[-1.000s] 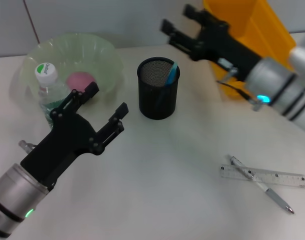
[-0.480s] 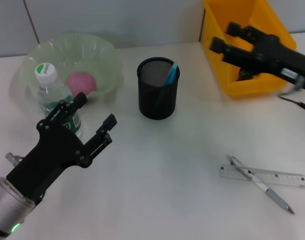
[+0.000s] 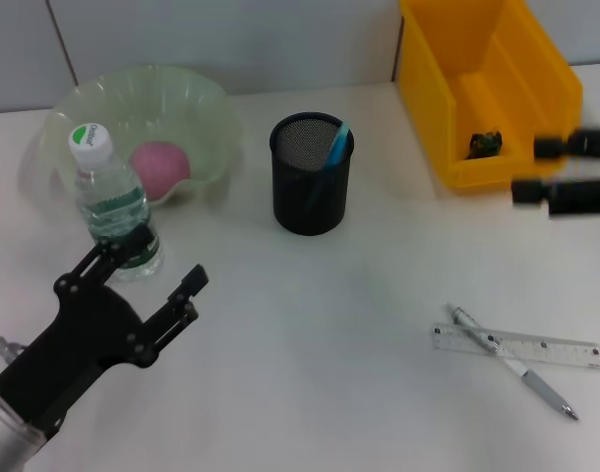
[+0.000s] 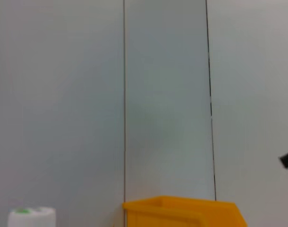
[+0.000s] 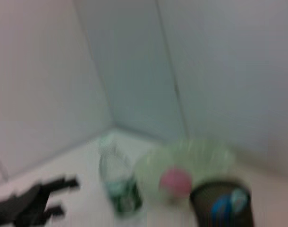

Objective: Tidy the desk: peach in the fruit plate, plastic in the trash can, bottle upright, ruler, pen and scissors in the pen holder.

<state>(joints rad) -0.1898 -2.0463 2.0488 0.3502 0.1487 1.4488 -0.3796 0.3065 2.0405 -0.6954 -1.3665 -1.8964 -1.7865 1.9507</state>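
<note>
— Starting at the fingers: how do they stand?

— The left gripper (image 3: 146, 282) hangs well above the near left part of the tabletop (image 3: 310, 334), its two black fingers (image 3: 189, 283) spread wide with nothing between them. One finger overlaps the lower part of the bottle (image 3: 111, 202) in the head view; whether it touches I cannot tell.

— And the right one?

— The right gripper (image 3: 548, 169) sits at the far right edge, beside the yellow trash can (image 3: 536, 79), largely cut off by the frame. Its two finger stubs are apart and hold nothing.

— Where are the task's things?

— The bottle stands upright with its white cap on, just before the green fruit plate (image 3: 182, 103), and the pink peach (image 3: 159, 162) lies in that plate. The black mesh pen holder (image 3: 310, 187) stands mid-table with a blue handle (image 3: 336, 143) sticking out of it. The ruler (image 3: 536, 346) and the pen (image 3: 516, 364) lie crossed on the near right, the pen over the ruler. A small dark scrap (image 3: 485, 144) lies in the trash can's bottom; what it is I cannot make out.

— The wrist views?

— The left wrist view shows wall panels, the can's rim and the bottle cap. The right wrist view is smeared, yet bottle, plate, peach and holder show.
</note>
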